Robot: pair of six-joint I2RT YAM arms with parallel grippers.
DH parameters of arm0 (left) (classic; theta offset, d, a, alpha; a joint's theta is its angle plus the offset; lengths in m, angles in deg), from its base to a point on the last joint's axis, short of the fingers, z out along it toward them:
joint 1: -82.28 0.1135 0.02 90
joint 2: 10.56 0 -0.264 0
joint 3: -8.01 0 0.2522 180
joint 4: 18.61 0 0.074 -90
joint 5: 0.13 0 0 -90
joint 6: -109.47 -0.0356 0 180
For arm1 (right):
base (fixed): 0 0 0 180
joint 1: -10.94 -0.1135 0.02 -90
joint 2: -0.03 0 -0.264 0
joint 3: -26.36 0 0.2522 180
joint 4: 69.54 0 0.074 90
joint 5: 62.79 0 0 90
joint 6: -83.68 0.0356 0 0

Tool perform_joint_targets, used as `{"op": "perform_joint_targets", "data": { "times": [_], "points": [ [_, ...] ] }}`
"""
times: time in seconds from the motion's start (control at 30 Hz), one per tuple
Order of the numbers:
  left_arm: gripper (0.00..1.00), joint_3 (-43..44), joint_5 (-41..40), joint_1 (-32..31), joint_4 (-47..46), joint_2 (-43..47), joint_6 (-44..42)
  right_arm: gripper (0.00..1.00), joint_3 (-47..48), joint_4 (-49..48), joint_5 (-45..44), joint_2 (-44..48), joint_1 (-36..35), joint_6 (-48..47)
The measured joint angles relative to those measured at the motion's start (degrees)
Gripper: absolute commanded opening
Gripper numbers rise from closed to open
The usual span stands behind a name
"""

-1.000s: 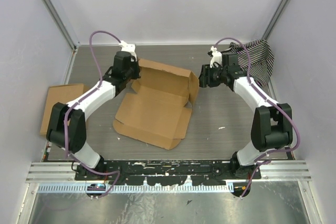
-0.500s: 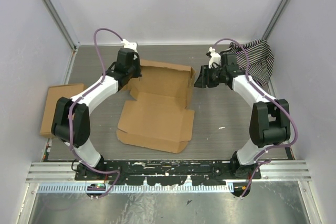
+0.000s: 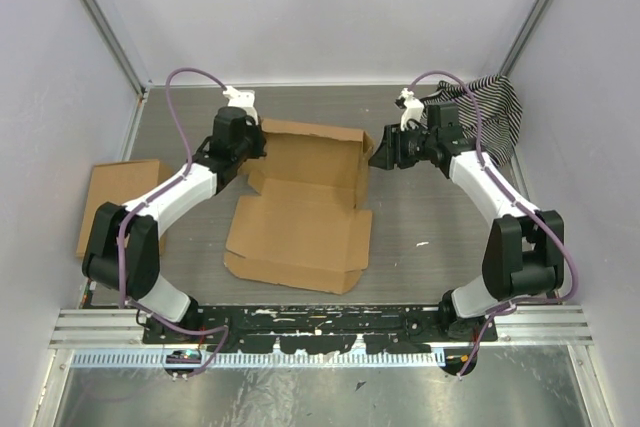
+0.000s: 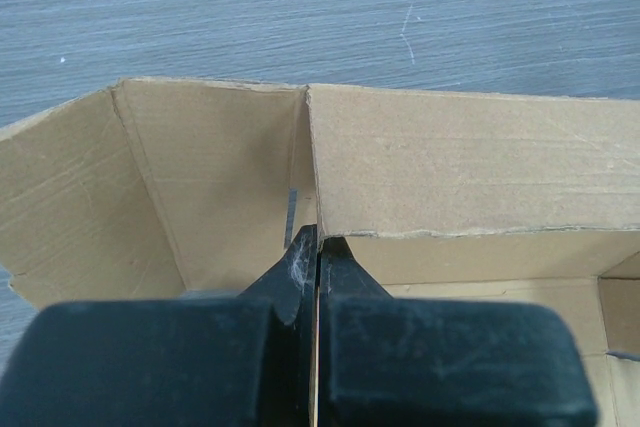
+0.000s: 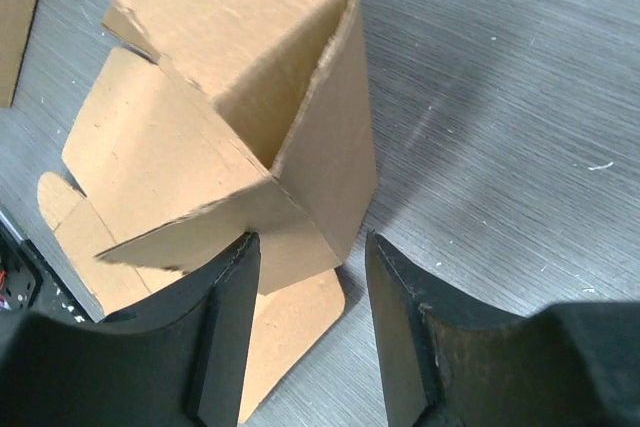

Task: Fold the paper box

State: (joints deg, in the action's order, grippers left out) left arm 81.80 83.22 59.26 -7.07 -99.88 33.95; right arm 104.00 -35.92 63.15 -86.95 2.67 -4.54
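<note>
Left wrist shows left jaws clenched on the paper box [image 4: 450,157] wall; right jaws released.

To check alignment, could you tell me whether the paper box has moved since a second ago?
Yes: the paper box swung closer to parallel with the front rail.

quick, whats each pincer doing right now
Left pincer: closed, pinching a wall of the paper box.
Right pincer: open, just beside the box's corner flap.
</note>
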Motion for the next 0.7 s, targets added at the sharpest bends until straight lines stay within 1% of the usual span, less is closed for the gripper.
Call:
{"op": "perform_joint_targets", "data": {
  "times": [0.2, 0.4, 0.53, 0.7],
  "points": [
    [0.0, -0.46, 4.04, 0.0, -3.26, 0.02, -1.33, 0.52, -0.09, 0.83, -0.57, 1.86, -1.46, -0.59],
    [0.0, -0.66, 6.78, 0.0, -5.29, 0.07, -1.86, 0.52, -0.09, 2.45, -4.28, 1.86, -4.24, -0.83],
    [0.0, -3.87, 6.8, 0.0, -7.04, 1.9, -2.67, 0.52, -0.35, 2.25, -7.87, 1.86, -5.68, -0.28],
    [0.0, -10.64, 5.81, 0.0, -12.94, 5.7, -3.1, 0.52, -3.8, -0.46, -13.4, 2.43, -8.04, 1.62]
  ]
}}
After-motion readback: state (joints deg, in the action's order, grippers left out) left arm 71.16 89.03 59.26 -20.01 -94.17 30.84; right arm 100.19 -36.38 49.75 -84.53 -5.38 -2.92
